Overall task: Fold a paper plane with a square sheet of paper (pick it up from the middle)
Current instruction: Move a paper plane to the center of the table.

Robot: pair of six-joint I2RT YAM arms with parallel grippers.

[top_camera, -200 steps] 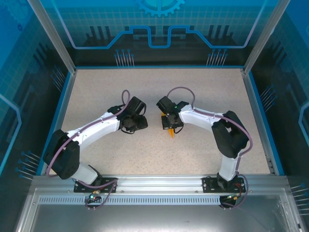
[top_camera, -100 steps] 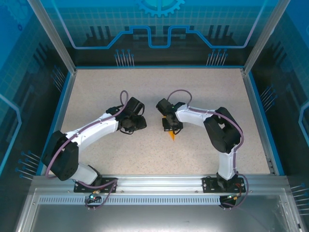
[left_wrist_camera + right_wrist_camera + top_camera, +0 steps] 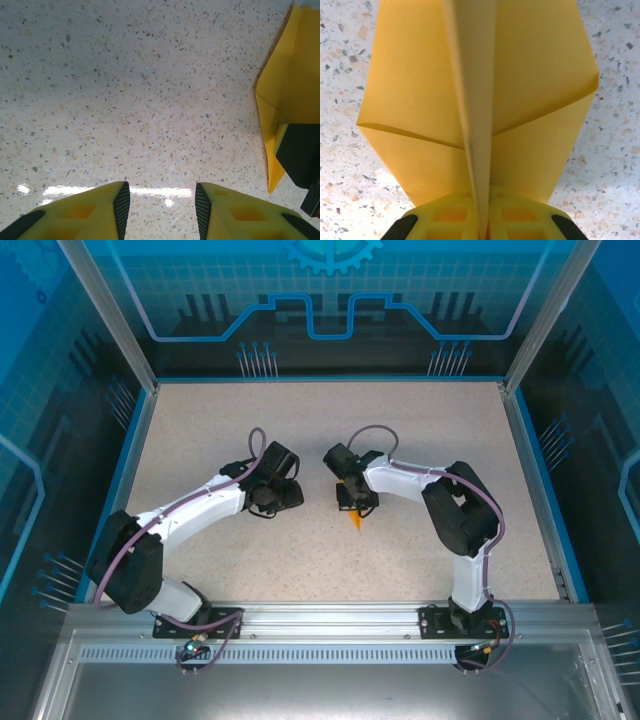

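One paper plane [image 3: 410,75] pinched at its centre crease by the right jaws; left jaws parted above the table [image 3: 150,100].

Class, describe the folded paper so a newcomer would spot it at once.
Find the speckled table inside the blue-walled cell. Near its middle the right pincer is shut on the paper plane, pinching its raised centre crease. Unlike the arms, it is thin, orange-yellow and pointed.

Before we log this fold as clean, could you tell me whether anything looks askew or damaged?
No tear shows. The paper plane, pinched at its raised centre crease by the right gripper, looks slightly lopsided: in the right wrist view one flap's outer corner sits higher than the other's.
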